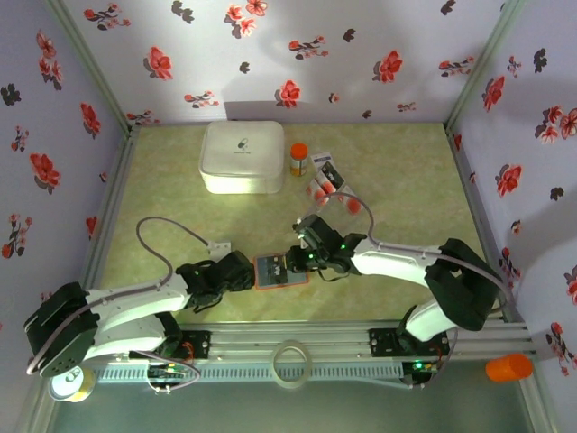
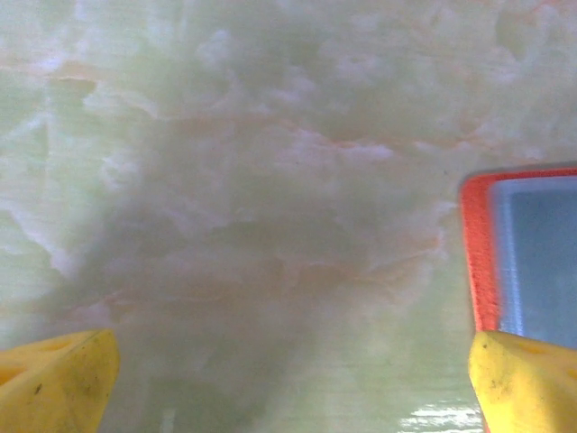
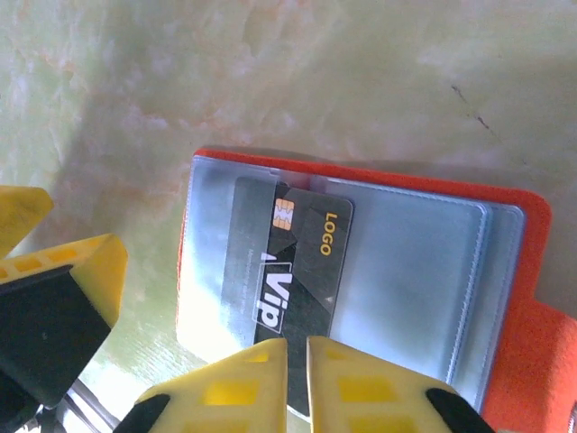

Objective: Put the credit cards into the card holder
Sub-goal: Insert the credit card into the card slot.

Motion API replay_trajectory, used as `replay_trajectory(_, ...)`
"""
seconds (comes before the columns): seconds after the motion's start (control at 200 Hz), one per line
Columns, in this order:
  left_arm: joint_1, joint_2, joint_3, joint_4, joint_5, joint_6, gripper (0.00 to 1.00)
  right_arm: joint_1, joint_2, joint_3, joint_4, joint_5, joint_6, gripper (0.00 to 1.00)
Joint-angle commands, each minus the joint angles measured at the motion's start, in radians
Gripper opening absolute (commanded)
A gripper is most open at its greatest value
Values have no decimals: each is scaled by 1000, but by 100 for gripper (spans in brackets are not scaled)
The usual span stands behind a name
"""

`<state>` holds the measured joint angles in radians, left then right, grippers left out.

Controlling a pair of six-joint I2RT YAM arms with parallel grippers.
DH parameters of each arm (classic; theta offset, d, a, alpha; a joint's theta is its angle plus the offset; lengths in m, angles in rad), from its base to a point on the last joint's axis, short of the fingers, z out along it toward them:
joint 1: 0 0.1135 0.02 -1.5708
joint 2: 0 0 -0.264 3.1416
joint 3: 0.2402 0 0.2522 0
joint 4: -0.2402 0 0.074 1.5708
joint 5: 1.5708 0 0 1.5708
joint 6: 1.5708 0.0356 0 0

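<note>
Two yellow fingers [image 3: 239,388] of the right gripper [image 3: 297,379] are nearly closed on the near end of a dark card [image 3: 288,262]. The card lies slanted on the open holder [image 3: 527,298], partly under a clear sleeve. The left gripper [image 2: 288,383] is spread wide, low over bare table [image 1: 406,180], with one fingertip at the holder's orange edge.

The holder lies flat in the near middle of the table, between the two grippers, which close it in on the left and right. Just behind them runs the metal rail [image 1: 297,338] at the near edge, with a tape ring [image 1: 291,363] on it. Toward the far side the surface is bare for a good stretch. Floral walls [image 1: 270,54] enclose the table on three sides.

At the far side stand a white box [image 1: 242,156] and, just beside it, an orange-capped bottle [image 1: 297,160]. The loose cards [image 1: 326,178] lie near the bottle, well apart from the holder. The right arm's cable loops close by them.

The holder has an orange-red rim and a pale blue inside under clear pockets. The card shows a gold chip, "VIP" and "LOGO".
</note>
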<state>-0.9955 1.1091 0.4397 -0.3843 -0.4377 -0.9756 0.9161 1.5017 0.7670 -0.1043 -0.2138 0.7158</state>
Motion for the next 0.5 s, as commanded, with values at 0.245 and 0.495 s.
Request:
replay_trajectory(0.245, 32, 100, 28, -35, -9, 34, 100, 7, 108, 73, -12, -5, -29, 8)
replay_trajectory(0.495, 41, 177, 61, 3, 8, 74, 100, 16, 164, 101, -16, -13, -36, 7)
